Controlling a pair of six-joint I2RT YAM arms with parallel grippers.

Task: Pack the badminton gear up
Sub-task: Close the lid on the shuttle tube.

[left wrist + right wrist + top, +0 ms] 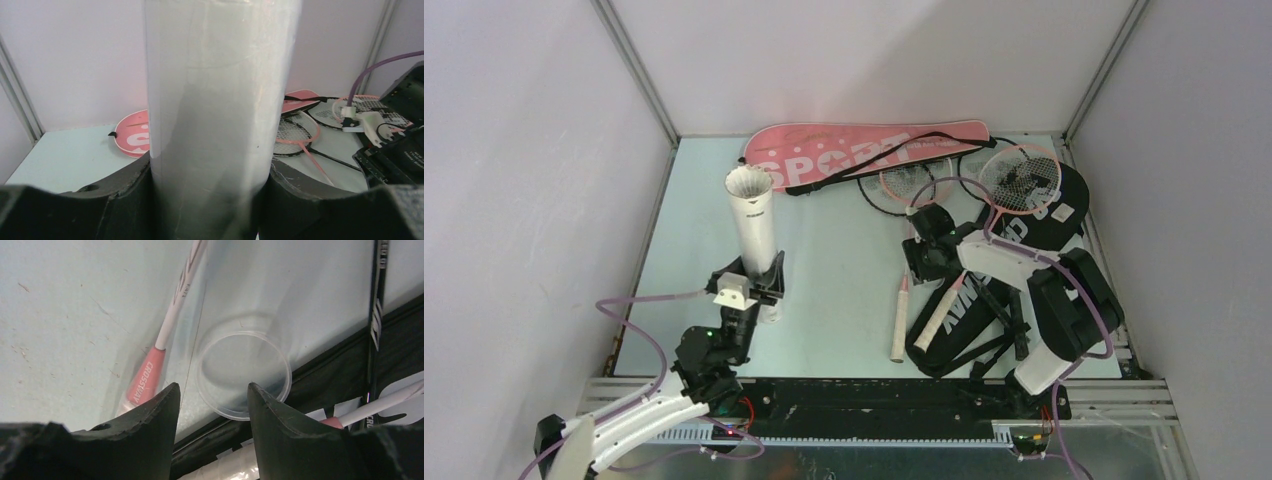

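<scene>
Left wrist: left jaws are pinching the standing tube (220, 100); right wrist: right jaws are hanging spread above a clear cap (243, 371).

Top camera looks down on the whole table (844, 262); wrist cameras sit close, left sharing the far rackets (1021, 178).

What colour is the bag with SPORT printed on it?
The SPORT bag is pink with white lettering; best seen in the top external view.
</scene>
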